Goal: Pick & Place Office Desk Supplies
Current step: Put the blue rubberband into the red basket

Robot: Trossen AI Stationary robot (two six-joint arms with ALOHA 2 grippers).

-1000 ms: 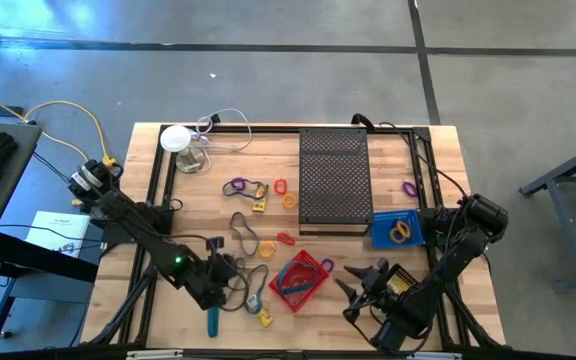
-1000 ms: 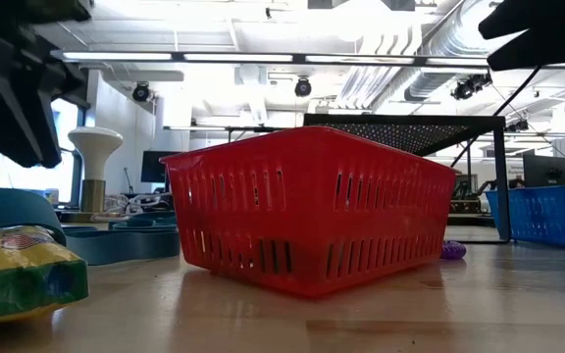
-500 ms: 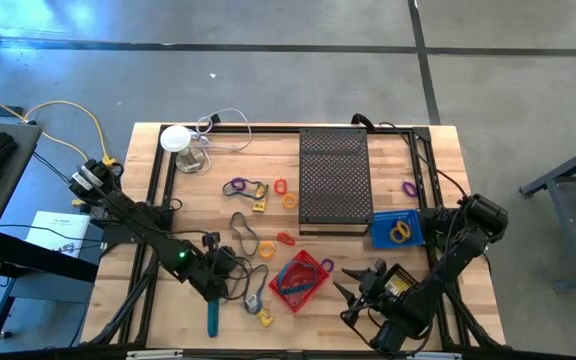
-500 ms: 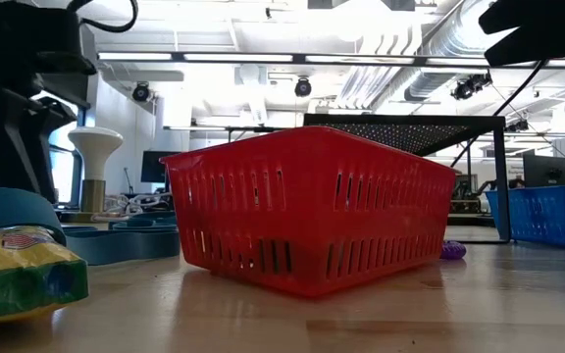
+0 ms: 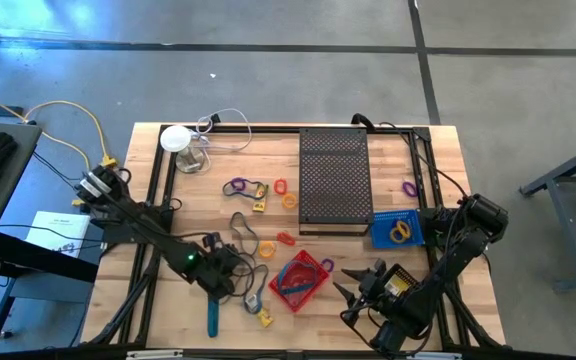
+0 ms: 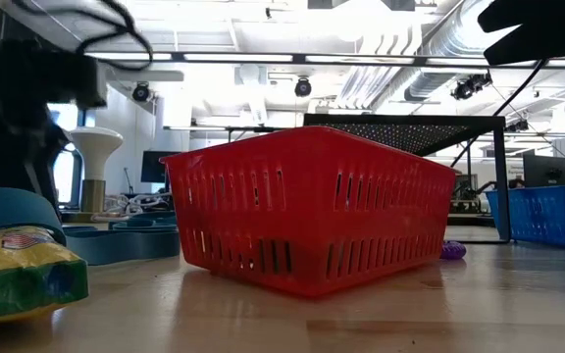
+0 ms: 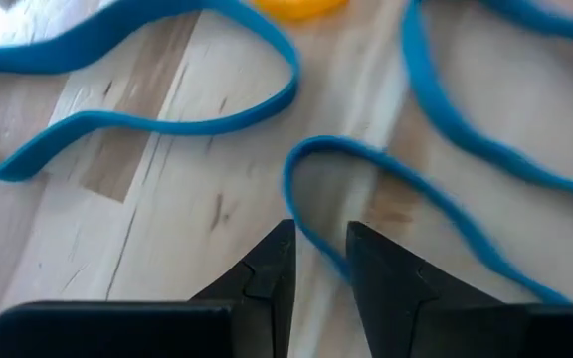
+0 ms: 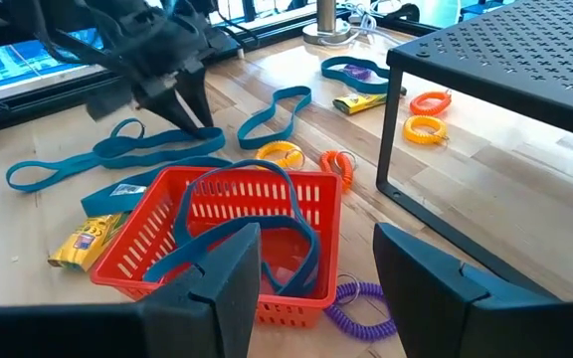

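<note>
Left pincer (image 7: 318, 261) nearly clenched astride blue loop (image 7: 386, 199); red basket (image 5: 298, 279) beside; right pincer (image 8: 316, 268) released.

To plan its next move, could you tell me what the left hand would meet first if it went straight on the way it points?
Probably the blue elastic loop just ahead of the left hand, lying on the wooden table.

Light wooden bench (image 5: 158, 300) holding a red basket (image 5: 298, 281), a blue basket (image 5: 398, 229), a black perforated tray (image 5: 334, 180), a white round object (image 5: 176, 138), and scattered coloured elastic loops (image 5: 244, 236).
</note>
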